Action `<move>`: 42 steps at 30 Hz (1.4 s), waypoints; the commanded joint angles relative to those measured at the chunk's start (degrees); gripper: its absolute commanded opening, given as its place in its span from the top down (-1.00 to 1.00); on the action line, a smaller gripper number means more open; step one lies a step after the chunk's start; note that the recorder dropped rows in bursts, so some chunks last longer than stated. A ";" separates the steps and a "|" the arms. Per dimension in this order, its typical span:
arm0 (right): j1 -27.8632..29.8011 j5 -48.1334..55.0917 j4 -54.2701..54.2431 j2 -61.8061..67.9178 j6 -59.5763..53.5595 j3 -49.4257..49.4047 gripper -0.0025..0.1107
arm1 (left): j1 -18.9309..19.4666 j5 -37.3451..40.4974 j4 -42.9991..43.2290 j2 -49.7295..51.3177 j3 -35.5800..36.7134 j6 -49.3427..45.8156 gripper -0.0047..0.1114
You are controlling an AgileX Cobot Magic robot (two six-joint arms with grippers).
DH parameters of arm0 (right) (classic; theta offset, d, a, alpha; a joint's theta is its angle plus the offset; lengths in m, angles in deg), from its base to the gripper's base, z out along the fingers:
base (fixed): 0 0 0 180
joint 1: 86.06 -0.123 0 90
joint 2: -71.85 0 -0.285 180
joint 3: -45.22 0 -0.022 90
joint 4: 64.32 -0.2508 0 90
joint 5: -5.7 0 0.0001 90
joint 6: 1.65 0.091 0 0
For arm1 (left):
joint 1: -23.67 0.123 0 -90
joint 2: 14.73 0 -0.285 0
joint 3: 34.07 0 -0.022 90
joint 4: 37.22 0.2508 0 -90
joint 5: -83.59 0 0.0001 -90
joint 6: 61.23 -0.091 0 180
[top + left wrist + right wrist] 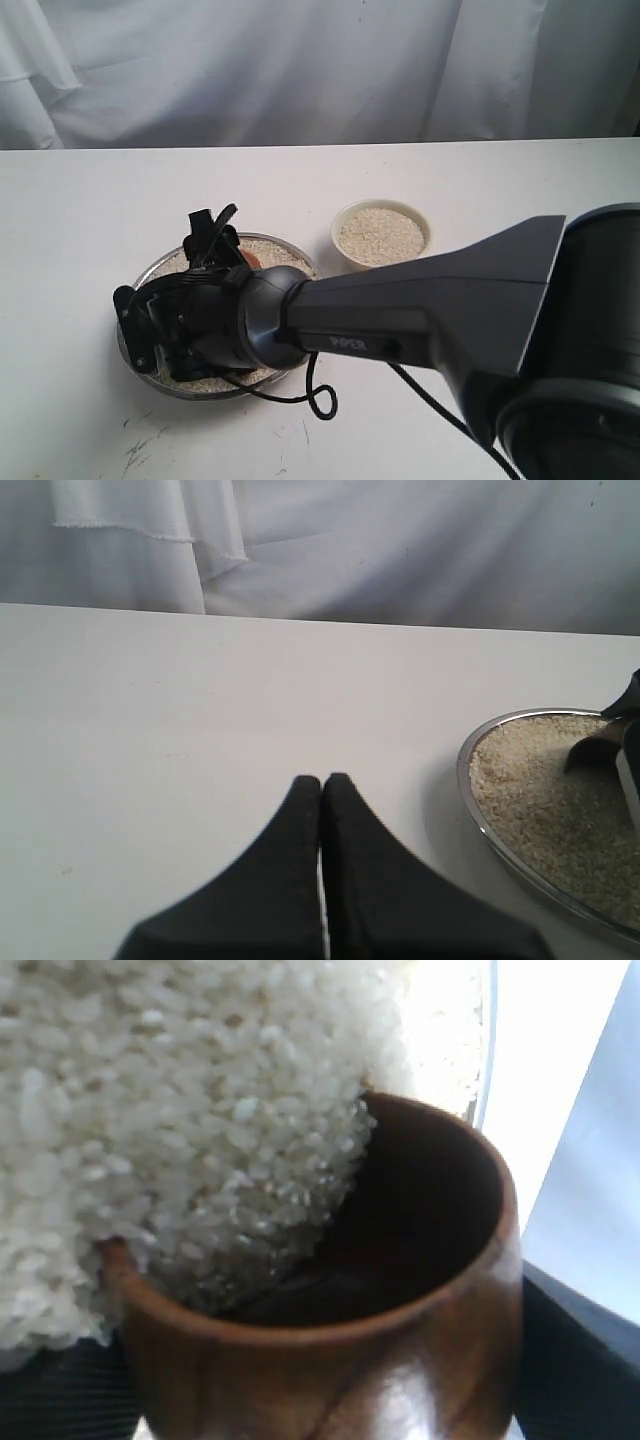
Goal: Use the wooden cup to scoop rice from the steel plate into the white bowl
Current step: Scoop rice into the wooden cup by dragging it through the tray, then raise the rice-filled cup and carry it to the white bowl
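The steel plate point(272, 238) lies left of centre on the table, spread with rice point(287, 256). My right arm reaches across and over it. My right gripper point(320, 1385) is shut on the wooden cup point(340, 1360), which is tipped into the rice point(180, 1110); grains spill over its lip into the dark inside. Only a reddish sliver of the cup point(250, 258) shows in the exterior view. The white bowl point(338, 240) stands to the right of the plate, holding rice point(380, 237). My left gripper point(322, 780) hangs shut and empty over bare table beside the plate's rim point(468, 780).
A black cable point(318, 398) hangs in a loop from the right arm. The right arm's big dark housing point(560, 340) fills the near right corner. A white curtain point(300, 70) hangs behind the table's far edge.
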 commanded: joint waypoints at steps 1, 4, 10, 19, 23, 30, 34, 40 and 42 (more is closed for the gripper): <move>1.68 -0.82 -0.83 -0.51 2.31 0.42 0.96 | -0.16 -0.37 0.03 -0.24 0.28 0.01 0.92; 2.21 -2.01 -1.34 -0.51 3.41 0.42 0.96 | -0.16 -0.37 0.03 -0.24 0.28 0.01 0.92; 3.19 -7.03 -5.56 -0.51 5.53 0.42 0.96 | -0.16 -0.37 0.03 -0.24 0.28 0.01 0.92; 5.50 -9.94 -10.32 -0.52 8.77 0.42 0.96 | -0.16 -0.37 0.03 -0.24 0.28 0.01 0.92; 5.50 -10.08 -11.45 -0.52 9.15 0.42 0.96 | -0.16 -0.37 0.03 -0.24 0.28 0.01 0.92; 5.74 -10.78 -15.28 -2.09 10.65 0.42 0.96 | -0.16 -0.37 0.03 -0.24 0.28 0.01 0.92; 6.51 -11.59 -20.24 -4.46 10.79 0.42 0.96 | -0.16 -0.37 0.03 -0.24 0.28 0.01 0.92; 7.09 -11.06 -26.29 -7.62 9.45 0.29 0.96 | -0.16 -0.37 0.03 -0.24 0.28 0.01 0.92; 7.09 -10.45 -26.39 -8.57 9.33 0.29 0.96 | -0.16 -0.37 0.03 -0.24 0.28 0.01 0.92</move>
